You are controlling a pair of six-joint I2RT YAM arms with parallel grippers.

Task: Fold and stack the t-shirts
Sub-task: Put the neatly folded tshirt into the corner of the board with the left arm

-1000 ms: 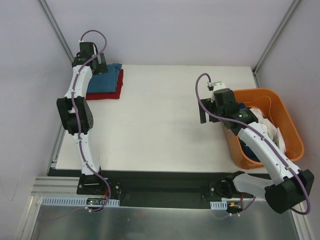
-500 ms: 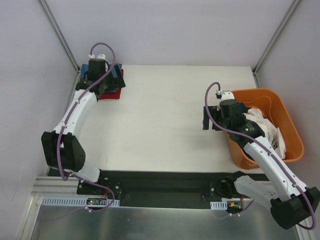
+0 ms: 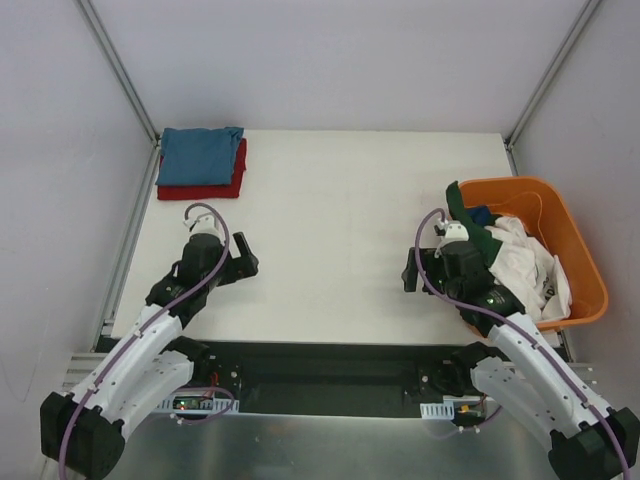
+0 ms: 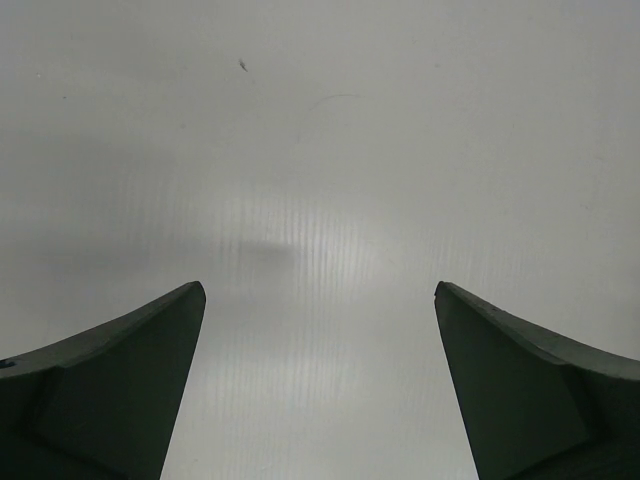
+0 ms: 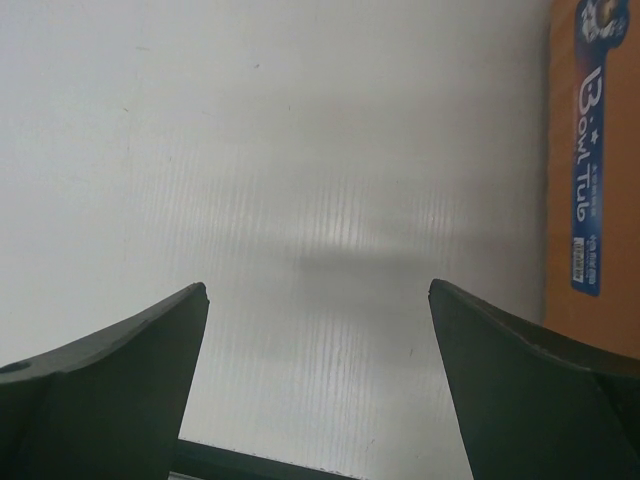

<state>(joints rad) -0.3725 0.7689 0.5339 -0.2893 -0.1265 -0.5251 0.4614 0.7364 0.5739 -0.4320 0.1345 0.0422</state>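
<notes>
The white tabletop (image 3: 320, 210) carries a folded red t-shirt (image 3: 205, 190) far left and an orange basket (image 3: 525, 186) at right.

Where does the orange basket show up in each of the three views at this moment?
Top external: the orange basket sits at the right edge of the table, beside the right arm.
Left wrist: not in it.
Right wrist: its orange wall, bearing a blue label, runs down the right edge.
Shared landmark: the white table, which fills both wrist views.
</notes>
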